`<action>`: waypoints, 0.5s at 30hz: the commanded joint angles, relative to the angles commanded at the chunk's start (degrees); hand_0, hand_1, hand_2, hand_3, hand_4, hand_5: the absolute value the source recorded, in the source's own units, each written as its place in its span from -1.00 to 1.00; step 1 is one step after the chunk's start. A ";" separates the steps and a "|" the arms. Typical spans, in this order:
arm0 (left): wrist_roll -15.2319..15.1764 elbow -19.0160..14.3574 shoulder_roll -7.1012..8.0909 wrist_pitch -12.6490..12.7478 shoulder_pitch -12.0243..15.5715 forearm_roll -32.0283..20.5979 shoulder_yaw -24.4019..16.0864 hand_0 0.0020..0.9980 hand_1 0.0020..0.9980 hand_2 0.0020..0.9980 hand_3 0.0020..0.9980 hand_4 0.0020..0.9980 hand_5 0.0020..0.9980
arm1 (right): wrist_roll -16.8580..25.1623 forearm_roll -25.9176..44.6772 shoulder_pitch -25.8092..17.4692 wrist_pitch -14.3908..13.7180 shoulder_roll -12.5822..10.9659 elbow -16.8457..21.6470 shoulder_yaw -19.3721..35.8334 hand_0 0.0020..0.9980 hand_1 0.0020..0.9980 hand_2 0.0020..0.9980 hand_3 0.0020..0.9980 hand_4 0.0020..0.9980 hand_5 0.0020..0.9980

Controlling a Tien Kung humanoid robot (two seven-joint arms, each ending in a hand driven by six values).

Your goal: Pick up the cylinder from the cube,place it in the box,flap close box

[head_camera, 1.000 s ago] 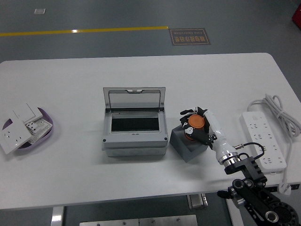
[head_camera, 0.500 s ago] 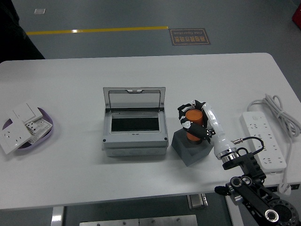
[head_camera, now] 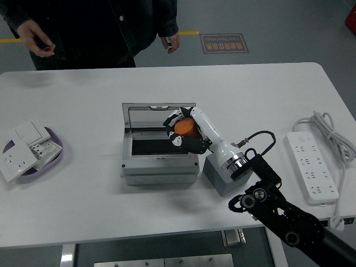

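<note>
Head view shows the right hand (head_camera: pixel 183 132) curled snugly around the orange cylinder (head_camera: pixel 186 127) above the open box (head_camera: pixel 159 146); it looks light, rigid, smooth-sided, best held around its middle.

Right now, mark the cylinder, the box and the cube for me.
orange cylinder (head_camera: pixel 186 127), head view, on its visible orange side, held in the right hand.
box (head_camera: pixel 159 167), head view, on its grey front wall.
cube (head_camera: pixel 218 176), head view, on its left face.
</note>
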 joint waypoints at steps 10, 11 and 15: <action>0.33 0.00 0.26 0.03 -0.09 0.61 -0.56 0.27 0.32 0.14 0.26 0.42 -0.40 | -12.27 -14.22 6.63 8.18 2.34 -1.52 -4.75 -0.69 -0.62 -0.55 -0.63 -1.00 -1.00; 0.33 0.00 0.25 0.01 -0.11 0.64 -0.56 0.27 0.32 0.14 0.26 0.42 -0.40 | -13.26 -15.41 6.99 8.79 2.48 -1.51 -5.12 -0.69 -0.62 -0.55 -0.63 -1.00 -1.00; 0.26 0.00 0.20 -0.02 -0.19 0.61 -0.42 0.27 0.32 0.14 0.26 0.42 -0.39 | -16.23 -20.48 8.22 10.43 2.87 -1.39 -5.88 -0.65 -0.60 -0.54 -0.60 -1.00 -1.00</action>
